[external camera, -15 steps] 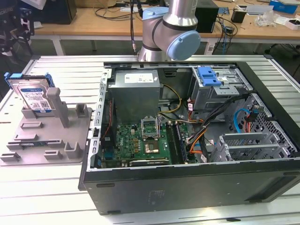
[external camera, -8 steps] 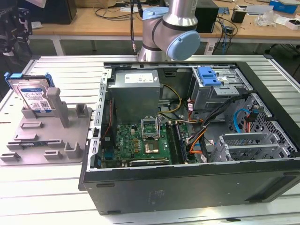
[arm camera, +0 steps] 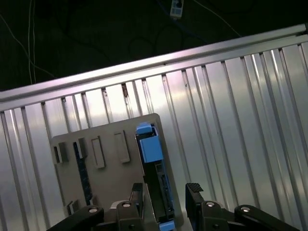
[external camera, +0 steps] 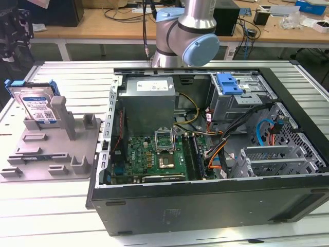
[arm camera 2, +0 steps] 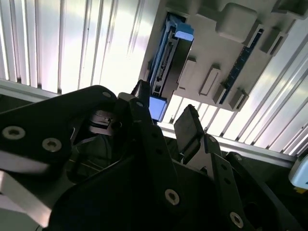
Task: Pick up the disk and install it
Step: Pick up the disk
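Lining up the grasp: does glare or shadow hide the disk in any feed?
Exterior view: even light, disk clear. Second wrist view: table slats glare white, disk shadowed, end effector silhouetted. First wrist view: disk readable, mild sheen on slats.

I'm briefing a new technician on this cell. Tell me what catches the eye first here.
The black computer tower case lying open on its side dominates the exterior view's centre and right. At that view's left, the silver hard drive in its blue carrier bracket stands upright in a grey plastic holder tray. In the first wrist view, the black gripper is lined up over it, jaws apart.
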Controlling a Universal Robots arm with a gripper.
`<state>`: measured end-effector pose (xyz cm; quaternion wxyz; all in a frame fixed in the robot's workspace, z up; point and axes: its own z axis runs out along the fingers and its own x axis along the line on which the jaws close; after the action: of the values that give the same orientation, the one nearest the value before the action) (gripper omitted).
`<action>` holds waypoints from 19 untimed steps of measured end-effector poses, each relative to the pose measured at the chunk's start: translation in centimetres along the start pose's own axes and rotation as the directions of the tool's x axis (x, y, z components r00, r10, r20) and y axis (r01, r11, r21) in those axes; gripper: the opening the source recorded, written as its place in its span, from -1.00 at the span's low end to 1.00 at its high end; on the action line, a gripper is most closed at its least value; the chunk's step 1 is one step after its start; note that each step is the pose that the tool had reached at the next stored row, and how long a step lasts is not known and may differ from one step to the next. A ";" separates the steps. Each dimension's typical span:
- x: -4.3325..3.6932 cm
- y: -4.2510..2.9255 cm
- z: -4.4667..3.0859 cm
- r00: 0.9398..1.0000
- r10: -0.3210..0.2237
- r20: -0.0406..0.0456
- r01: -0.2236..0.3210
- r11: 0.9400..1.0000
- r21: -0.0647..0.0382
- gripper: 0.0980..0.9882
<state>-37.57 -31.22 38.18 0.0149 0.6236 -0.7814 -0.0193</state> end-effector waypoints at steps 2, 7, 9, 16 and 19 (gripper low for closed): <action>0.03 0.11 0.03 1.000 -0.012 0.000 0.012 1.000 0.000 -0.14; 0.03 0.14 0.12 0.997 -0.071 -0.003 0.071 0.997 0.000 -0.14; 0.03 0.14 0.17 0.995 -0.100 -0.005 0.100 0.995 0.000 -0.14; 0.10 0.59 0.72 0.981 -0.191 -0.009 0.191 0.982 -0.001 -0.14; 0.21 1.09 1.03 0.980 -0.200 -0.010 0.200 0.980 -0.001 -0.14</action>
<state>-38.72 -31.17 37.21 0.0167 0.6991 -0.7146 -0.0177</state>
